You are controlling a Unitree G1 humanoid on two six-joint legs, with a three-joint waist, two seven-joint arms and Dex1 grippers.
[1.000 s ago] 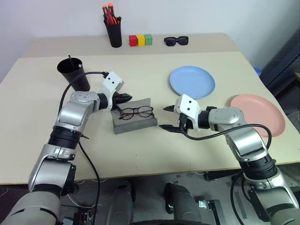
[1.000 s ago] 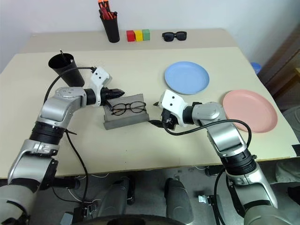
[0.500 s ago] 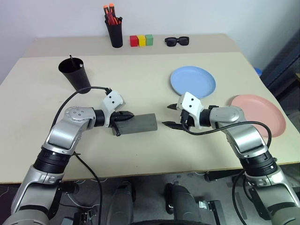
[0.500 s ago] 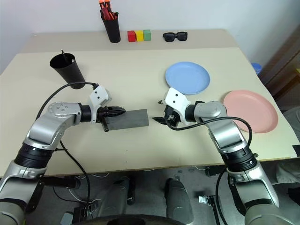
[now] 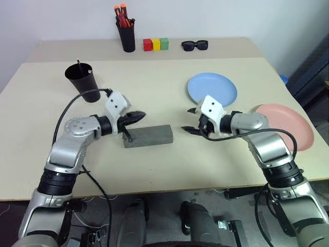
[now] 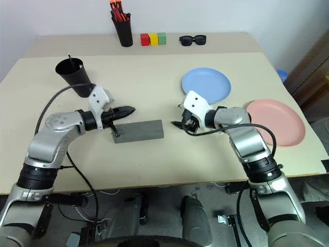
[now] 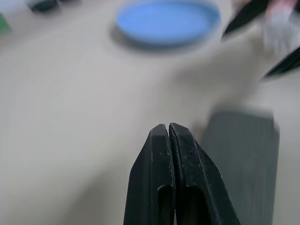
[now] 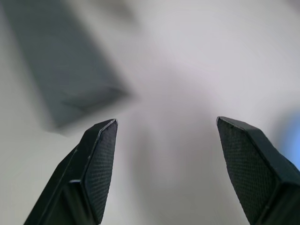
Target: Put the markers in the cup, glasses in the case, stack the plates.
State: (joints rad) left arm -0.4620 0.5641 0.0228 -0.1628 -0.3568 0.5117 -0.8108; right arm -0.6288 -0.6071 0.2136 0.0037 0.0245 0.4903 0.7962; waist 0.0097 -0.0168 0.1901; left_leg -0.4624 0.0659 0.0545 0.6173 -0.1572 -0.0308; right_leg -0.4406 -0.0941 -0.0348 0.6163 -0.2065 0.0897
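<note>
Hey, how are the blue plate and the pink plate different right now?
Colour: the blue plate is light blue, the pink plate salmon pink. Place: the blue plate lies farther back and nearer the table's middle, the pink plate by the right edge. The open right gripper hovers closer to the blue plate than to the pink plate. Both are round, alike in size, lying flat and apart, not yet stacked.

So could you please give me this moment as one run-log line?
grey rectangular case: shut | left gripper: shut, above case | right gripper: open, empty | plates: unstacked
</note>
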